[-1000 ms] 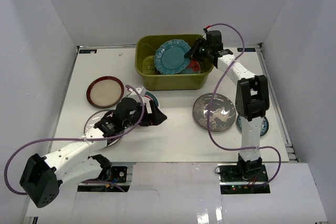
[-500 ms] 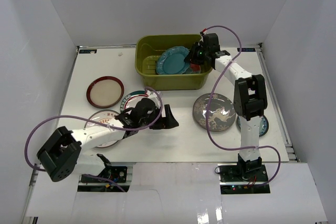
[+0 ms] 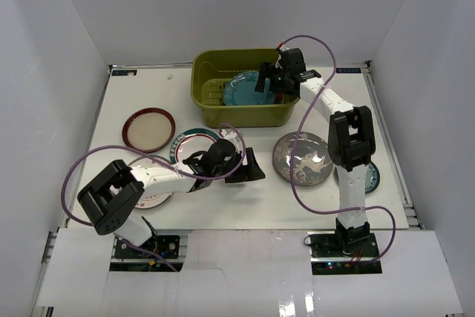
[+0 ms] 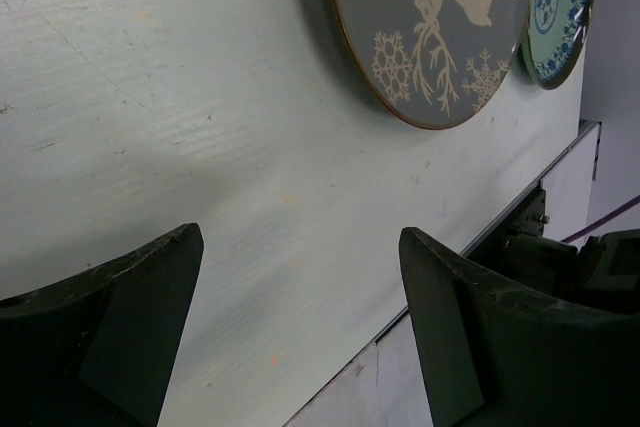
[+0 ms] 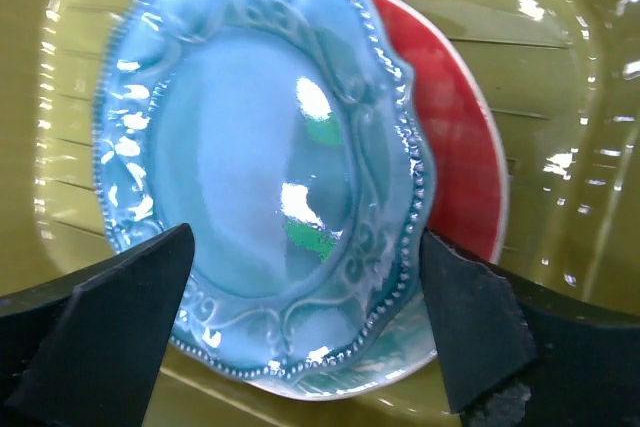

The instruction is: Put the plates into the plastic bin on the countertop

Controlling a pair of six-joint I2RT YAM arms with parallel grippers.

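Up top, the right gripper (image 3: pixel 267 85) over the green bin (image 3: pixel 223 116) has let go of the teal plate (image 3: pixel 241 89), jaws wide now. Left gripper (image 3: pixel 255 168) slid toward the grey plate (image 3: pixel 302 158), wide open, empty. Left wrist: just countertop (image 4: pixel 200 147) between its jaws. Right wrist: teal plate lying on the red plate (image 5: pixel 455 147).

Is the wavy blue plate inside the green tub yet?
In. The teal plate rests on a red plate inside the green tub; the right gripper stands open above it.
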